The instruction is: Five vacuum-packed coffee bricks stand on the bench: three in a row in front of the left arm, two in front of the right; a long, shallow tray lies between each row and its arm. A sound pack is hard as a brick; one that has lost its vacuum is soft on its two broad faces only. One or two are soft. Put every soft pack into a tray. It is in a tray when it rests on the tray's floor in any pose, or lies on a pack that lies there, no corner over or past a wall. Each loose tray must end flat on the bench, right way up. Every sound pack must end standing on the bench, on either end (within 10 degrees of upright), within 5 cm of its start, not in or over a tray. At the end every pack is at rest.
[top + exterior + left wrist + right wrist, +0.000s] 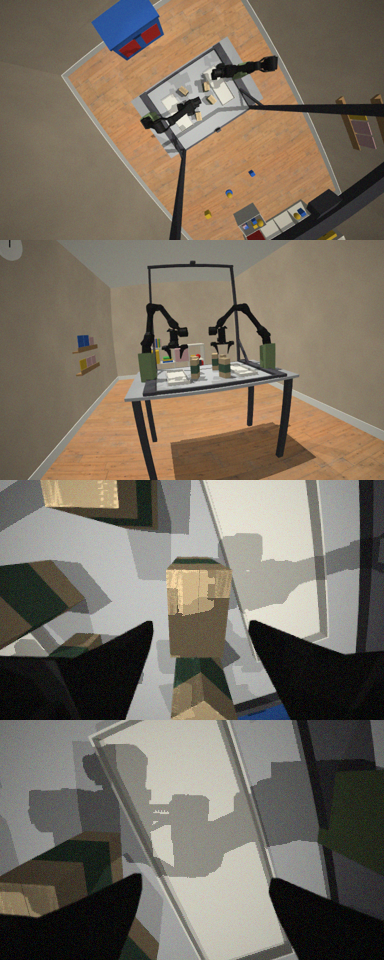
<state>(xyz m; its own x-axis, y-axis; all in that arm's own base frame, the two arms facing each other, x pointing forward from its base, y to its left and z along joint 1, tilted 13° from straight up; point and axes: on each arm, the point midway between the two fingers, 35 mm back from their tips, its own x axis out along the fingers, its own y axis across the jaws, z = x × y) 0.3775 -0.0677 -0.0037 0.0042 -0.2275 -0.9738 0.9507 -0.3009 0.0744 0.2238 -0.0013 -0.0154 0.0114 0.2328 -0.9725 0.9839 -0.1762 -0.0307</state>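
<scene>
Five tan coffee packs with dark green bands stand on the grey bench. My left gripper (197, 101) is open and hangs just above the middle pack (199, 605) of its row of three, with nothing between the fingers. The end packs (183, 90) (198, 116) stand on either side. The left tray (175, 111) lies beside the row and holds nothing. My right gripper (215, 74) is open and empty over the right tray (200, 845). The two right packs (206, 86) (211, 99) stand beside that tray (220, 89); both show in the right wrist view (65, 880).
Green pedestals (147, 367) (267, 356) stand at the arm bases. A black overhead frame (191, 266) rises from the bench rim. A shelf unit with coloured items (181, 356) stands behind the bench.
</scene>
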